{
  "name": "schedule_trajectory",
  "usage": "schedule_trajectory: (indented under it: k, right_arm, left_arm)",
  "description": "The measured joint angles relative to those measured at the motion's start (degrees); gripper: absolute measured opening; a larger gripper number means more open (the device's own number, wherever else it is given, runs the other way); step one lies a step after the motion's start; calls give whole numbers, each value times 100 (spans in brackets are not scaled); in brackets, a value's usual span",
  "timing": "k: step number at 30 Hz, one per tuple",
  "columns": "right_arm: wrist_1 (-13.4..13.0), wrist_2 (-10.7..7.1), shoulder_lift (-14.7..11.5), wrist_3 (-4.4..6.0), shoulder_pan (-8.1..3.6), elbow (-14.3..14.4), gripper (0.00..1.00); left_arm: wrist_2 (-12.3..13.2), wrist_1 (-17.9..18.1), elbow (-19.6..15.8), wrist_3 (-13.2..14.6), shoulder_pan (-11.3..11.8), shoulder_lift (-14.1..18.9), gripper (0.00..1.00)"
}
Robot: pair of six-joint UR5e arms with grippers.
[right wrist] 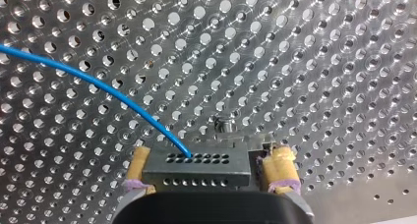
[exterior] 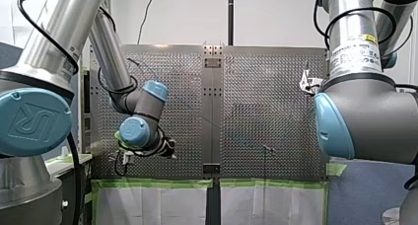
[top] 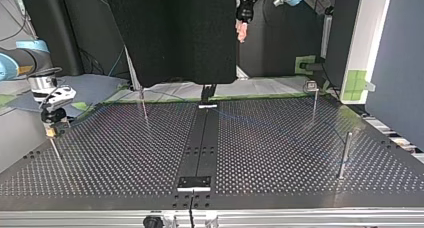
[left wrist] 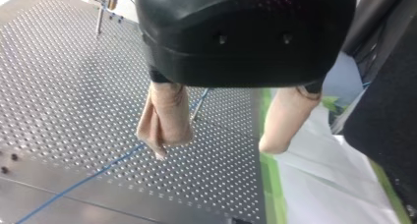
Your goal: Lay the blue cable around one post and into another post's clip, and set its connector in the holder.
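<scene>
Front view: the left gripper [exterior: 170,148] hangs over the perforated table [exterior: 266,116]. The right gripper [exterior: 306,82] is near the table's right edge.

Top view: the right gripper stands over a thin post [top: 56,150] at the view's left.

Left wrist view: the beige pads [left wrist: 164,118] are spread apart and empty, with the blue cable [left wrist: 98,172] lying on the table below.

Right wrist view: the yellow pads [right wrist: 280,167] clamp the dark connector [right wrist: 196,167] by its sides.

The cable looks thin, light and springy, so the rigid connector seems the surer hold.

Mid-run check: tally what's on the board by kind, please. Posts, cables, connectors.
posts: 4
blue cable: 1
connector: 1, held in my right gripper
Total: 6
</scene>
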Motion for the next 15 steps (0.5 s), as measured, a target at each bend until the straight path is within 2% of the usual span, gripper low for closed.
schedule_trajectory:
  k: [15]
  right_arm:
    - [0,0,0,0,0,0,100]
  left_arm:
    - [-153,888,3,307,12,0,98]
